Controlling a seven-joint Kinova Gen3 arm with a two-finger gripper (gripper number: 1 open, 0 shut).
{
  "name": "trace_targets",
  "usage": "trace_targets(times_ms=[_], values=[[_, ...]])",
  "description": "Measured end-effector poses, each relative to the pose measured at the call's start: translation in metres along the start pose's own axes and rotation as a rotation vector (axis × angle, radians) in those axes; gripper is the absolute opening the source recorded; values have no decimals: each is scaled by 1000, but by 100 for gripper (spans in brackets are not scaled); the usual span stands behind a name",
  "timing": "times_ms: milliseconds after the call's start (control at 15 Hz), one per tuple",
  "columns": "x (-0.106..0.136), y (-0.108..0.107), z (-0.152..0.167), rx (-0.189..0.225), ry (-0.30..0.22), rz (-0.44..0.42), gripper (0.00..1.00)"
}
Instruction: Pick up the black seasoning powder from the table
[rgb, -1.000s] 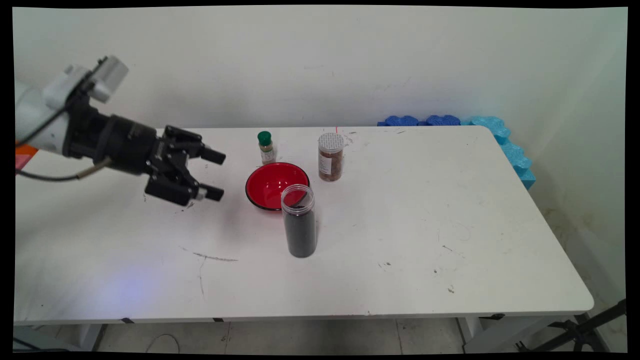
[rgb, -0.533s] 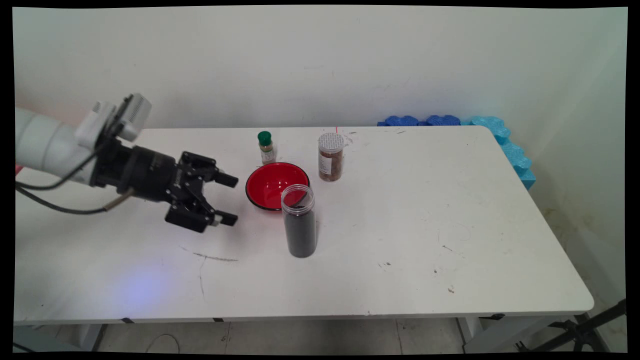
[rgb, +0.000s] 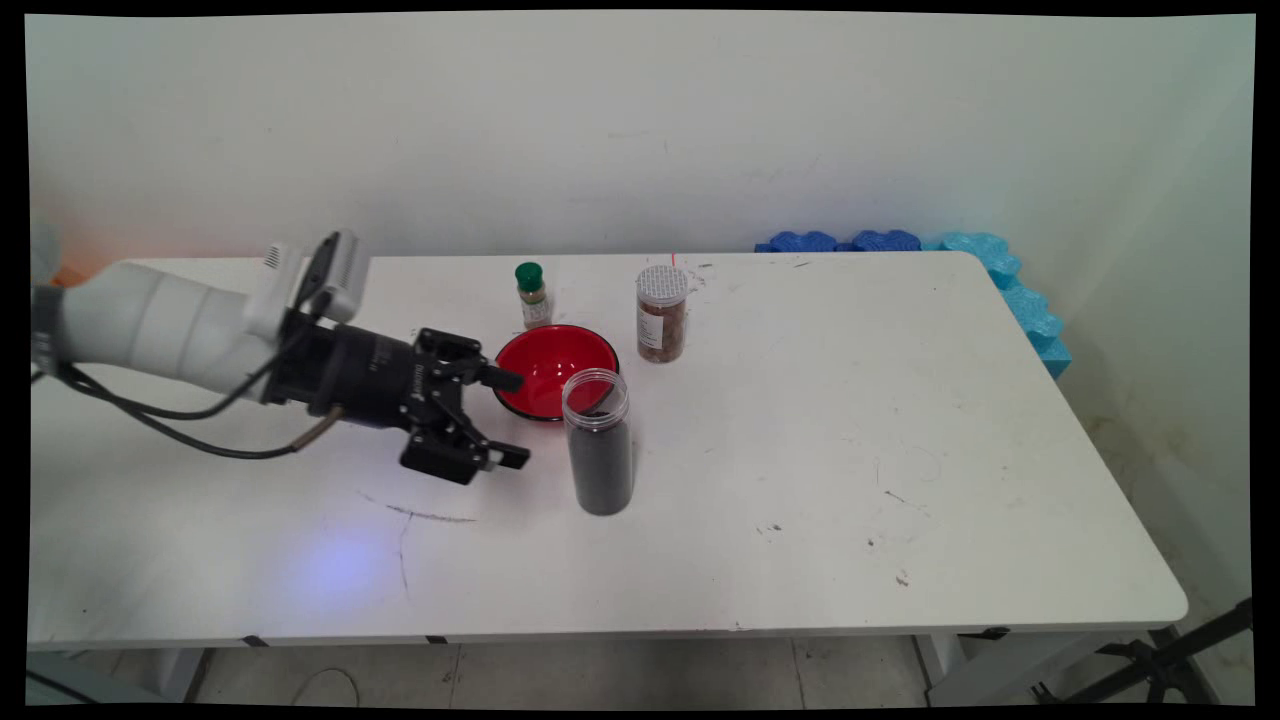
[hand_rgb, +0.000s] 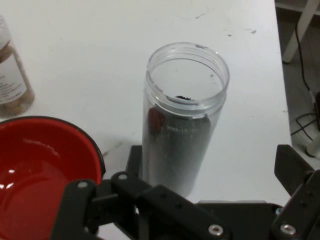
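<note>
The black two-finger gripper (rgb: 512, 418) hangs low over the white table (rgb: 850, 480) with its jaws spread wide and empty. Just beyond its fingertips, apart from them, stands an open clear plastic jar part-filled with dark grains (rgb: 598, 442). An off-centre nudge could tip this tall, lidless jar and spill it. The red bowl (rgb: 553, 368) sits beside it, with a brown spice jar (rgb: 661, 313) and a green-capped bottle (rgb: 531, 294) behind.
</note>
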Motion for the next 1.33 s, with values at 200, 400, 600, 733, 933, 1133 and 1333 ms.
trace_targets(times_ms=[200,400,600,733,933,1133,1333], values=[[0,-2,18,11,6,3,100],[0,-4,31,16,9,4,100],[1,-5,40,16,13,6,100],[2,-6,48,16,16,10,100],[3,-6,56,14,18,14,100],[4,-6,64,10,20,20,100],[5,-6,71,10,21,24,100]])
